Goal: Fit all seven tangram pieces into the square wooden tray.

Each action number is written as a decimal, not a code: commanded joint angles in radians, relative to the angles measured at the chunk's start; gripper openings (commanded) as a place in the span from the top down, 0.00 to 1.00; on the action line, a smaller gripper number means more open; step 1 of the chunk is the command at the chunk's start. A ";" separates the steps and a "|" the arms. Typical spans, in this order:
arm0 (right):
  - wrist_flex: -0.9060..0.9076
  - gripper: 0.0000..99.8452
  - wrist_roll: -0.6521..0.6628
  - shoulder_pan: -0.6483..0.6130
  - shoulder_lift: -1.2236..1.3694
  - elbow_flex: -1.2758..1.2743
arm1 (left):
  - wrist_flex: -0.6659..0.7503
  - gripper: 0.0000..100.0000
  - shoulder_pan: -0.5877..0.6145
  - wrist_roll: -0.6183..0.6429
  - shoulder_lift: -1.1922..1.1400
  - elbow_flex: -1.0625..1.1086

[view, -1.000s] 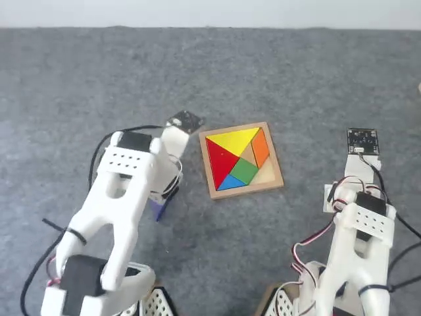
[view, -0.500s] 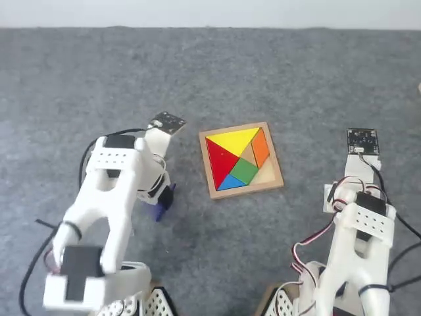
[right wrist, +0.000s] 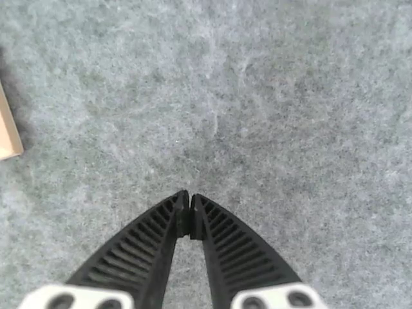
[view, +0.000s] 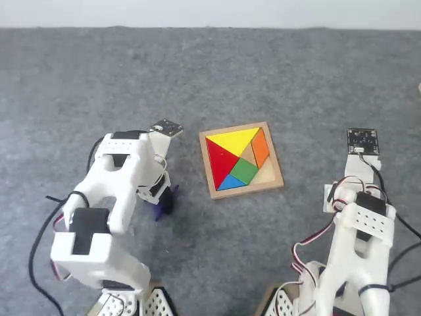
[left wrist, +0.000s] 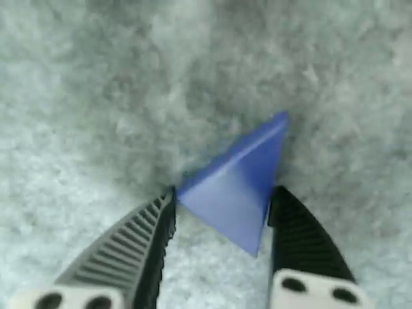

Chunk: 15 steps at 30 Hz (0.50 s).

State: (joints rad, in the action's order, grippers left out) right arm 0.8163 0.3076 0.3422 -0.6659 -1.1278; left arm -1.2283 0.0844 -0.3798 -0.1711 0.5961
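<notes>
Seen from above, a grey felt-covered table [view: 296, 79] carries a square wooden tray [view: 268, 175] near its centre, turned slightly off square. I count six pieces lying flat in the tray. A yellow triangle [view: 233, 140] sits at 12 o'clock, a red triangle [view: 219, 161] at 9 and an orange parallelogram [view: 261, 148] at 2. A small tan triangle [view: 247, 153] is in the middle, a green square [view: 245, 171] at 6 and a blue triangle [view: 229, 182] at 7. Bare wood shows in the corner at 4 o'clock.

The seventh piece, a blue-violet triangle [view: 158, 210], is on the table at 8 o'clock from the tray and well apart from it. My left arm [view: 115, 191] bends over it. In the left wrist view the left gripper [left wrist: 224, 196] straddles this triangle [left wrist: 238, 187], one finger on each side, but it is open and not clamped on the piece.

My right arm [view: 358, 227] stands at 4 o'clock from the tray. The right gripper [right wrist: 190, 196] is closed with its tips meeting, holding nothing. It is above bare felt near one tray corner [right wrist: 6, 138].
</notes>
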 commanded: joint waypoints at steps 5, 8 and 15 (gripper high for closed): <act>-0.019 0.99 0.012 -0.007 -0.019 0.005 | 0.046 0.77 0.005 -0.025 0.006 -0.076; -0.019 0.99 0.012 -0.007 -0.019 0.005 | 0.046 0.76 -0.003 -0.026 0.006 -0.084; -0.019 0.99 0.012 -0.008 -0.019 0.005 | 0.049 0.76 0.003 -0.026 0.009 -0.094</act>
State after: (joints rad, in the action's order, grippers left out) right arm 0.8163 0.3076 0.3422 -0.6659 -1.1278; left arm -1.2298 0.0859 -0.3951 -0.1849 0.5593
